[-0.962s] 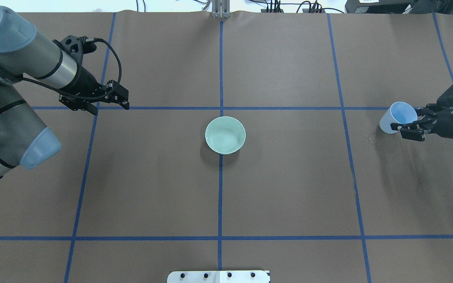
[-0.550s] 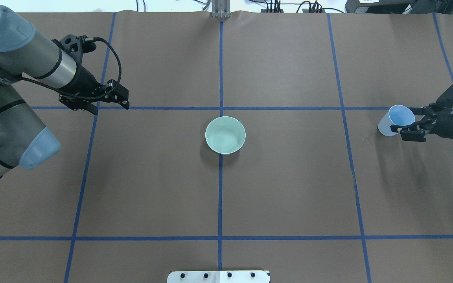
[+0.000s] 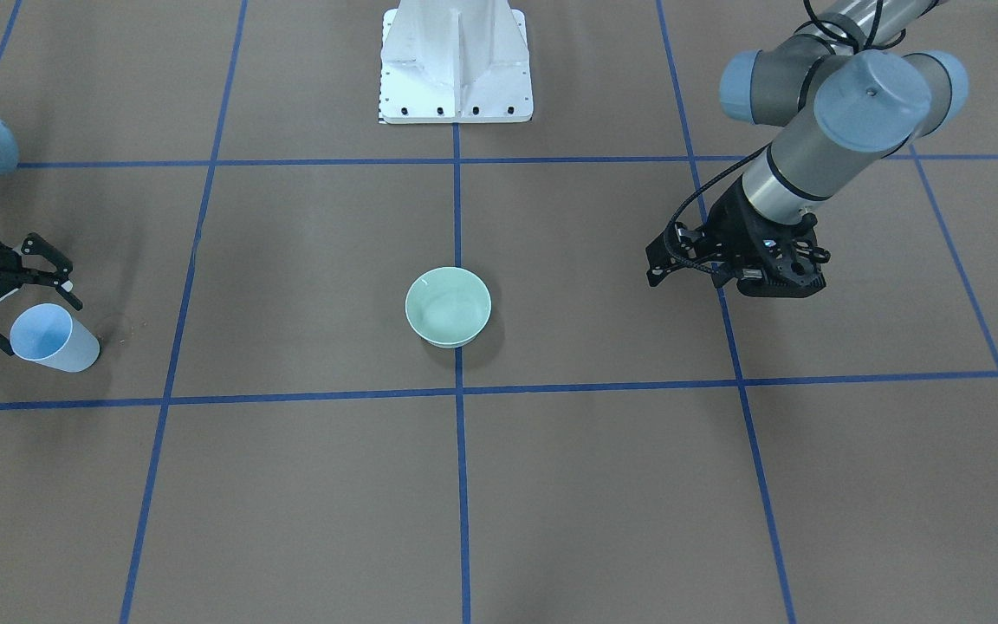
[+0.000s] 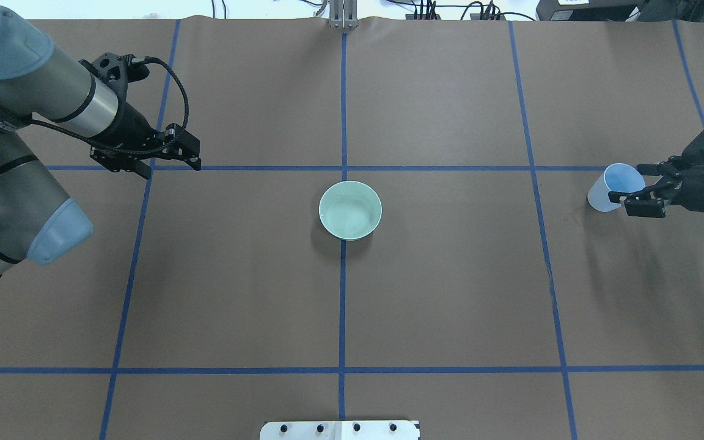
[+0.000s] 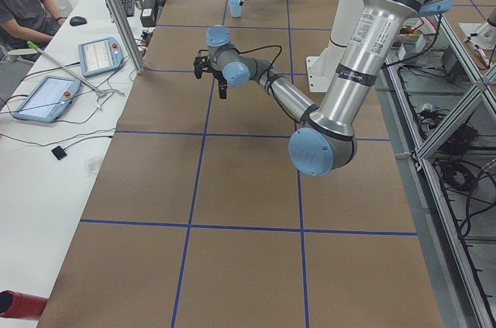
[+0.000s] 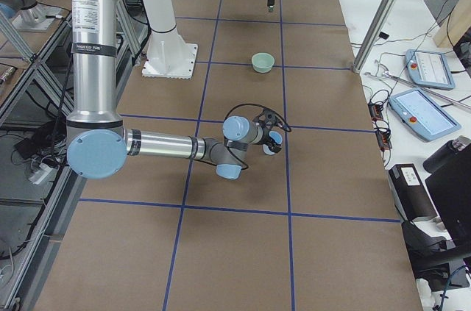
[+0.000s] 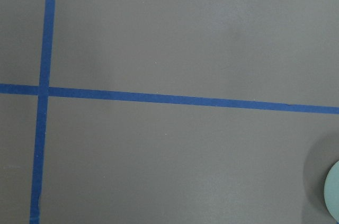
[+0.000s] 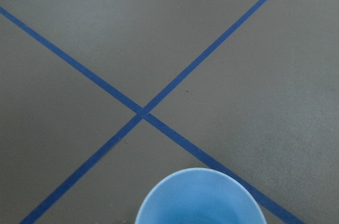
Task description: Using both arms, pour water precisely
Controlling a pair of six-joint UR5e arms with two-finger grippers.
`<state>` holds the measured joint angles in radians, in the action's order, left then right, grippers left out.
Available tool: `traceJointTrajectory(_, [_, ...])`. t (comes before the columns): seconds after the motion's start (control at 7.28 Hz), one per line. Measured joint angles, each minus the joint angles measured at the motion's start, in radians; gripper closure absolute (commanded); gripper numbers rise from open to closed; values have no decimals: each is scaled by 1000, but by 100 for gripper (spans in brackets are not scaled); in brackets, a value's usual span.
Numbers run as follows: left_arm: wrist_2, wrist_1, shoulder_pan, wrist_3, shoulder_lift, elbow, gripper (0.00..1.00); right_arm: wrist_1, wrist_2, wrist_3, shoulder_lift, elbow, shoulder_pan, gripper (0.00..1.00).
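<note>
Right hand [image 4: 630, 195], far right of the overhead frame, has its fingers spread around a blue cup [image 4: 615, 186], not pinching it as far as I can see. Can't spot any water in it. Left hand [image 4: 172, 164], upper left, is spread and holding nothing. Green bowl [image 4: 350, 209] sits mid-frame on the worktop [image 4: 450, 293], nothing between.

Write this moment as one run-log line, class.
right gripper: open around blue cup | left gripper: empty, apart from green bowl | bowl: centre of table
</note>
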<state>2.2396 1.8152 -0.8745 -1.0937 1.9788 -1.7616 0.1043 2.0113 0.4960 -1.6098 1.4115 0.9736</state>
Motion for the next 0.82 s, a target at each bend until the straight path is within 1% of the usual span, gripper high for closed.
traceJointTrajectory(0.14, [0, -1, 0, 0, 0, 0, 1, 0, 48, 0, 0, 0, 28, 0])
traceJointTrajectory(0.41, [0, -2, 0, 0, 0, 0, 1, 11, 202, 0, 7, -7, 75, 0])
traceJointTrajectory(0.55, [0, -2, 0, 0, 0, 1, 1, 29, 234, 0, 14, -6, 86, 0])
traceJointTrajectory(0.82, [0, -2, 1, 0, 0, 1, 1, 58, 247, -2, 13, -3, 145, 0])
